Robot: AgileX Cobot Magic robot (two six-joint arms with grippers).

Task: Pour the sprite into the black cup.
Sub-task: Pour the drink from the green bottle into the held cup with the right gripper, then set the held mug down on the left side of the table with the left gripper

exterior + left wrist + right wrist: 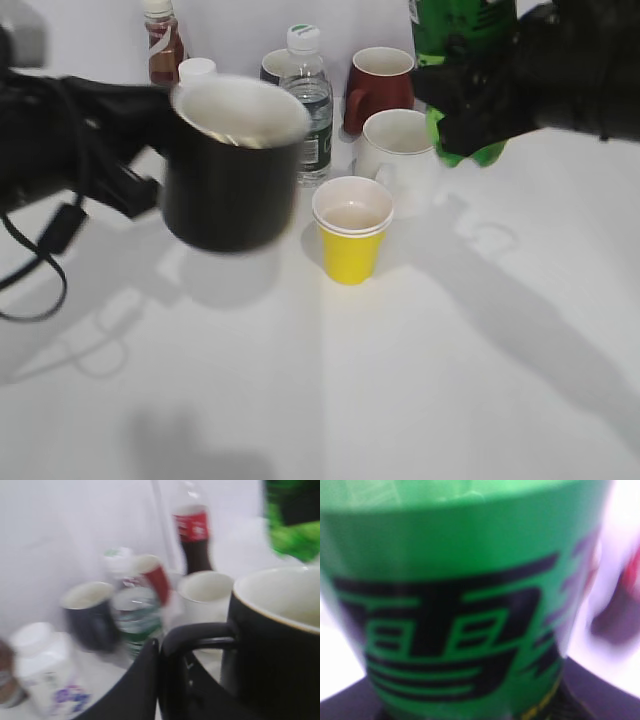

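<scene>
The black cup (230, 190), glossy with a white interior, hangs in the air left of centre, blurred. My left gripper (150, 160) is shut on its handle; in the left wrist view the jaws (160, 652) clamp the black handle and the cup (280, 650) fills the right side. The sprite (450, 25), a green bottle, is held up at the top right by my right gripper (470, 100), which is shut round its lower body. The right wrist view is filled by the green label (460, 610). The bottle's top is out of frame.
A yellow paper cup (352, 232) stands at centre. Behind it stand a white mug (398, 150), a dark red mug (380, 85), a clear water bottle (310, 110), a small dark mug (275, 68), a cola bottle (163, 42) and a white jar (197, 70).
</scene>
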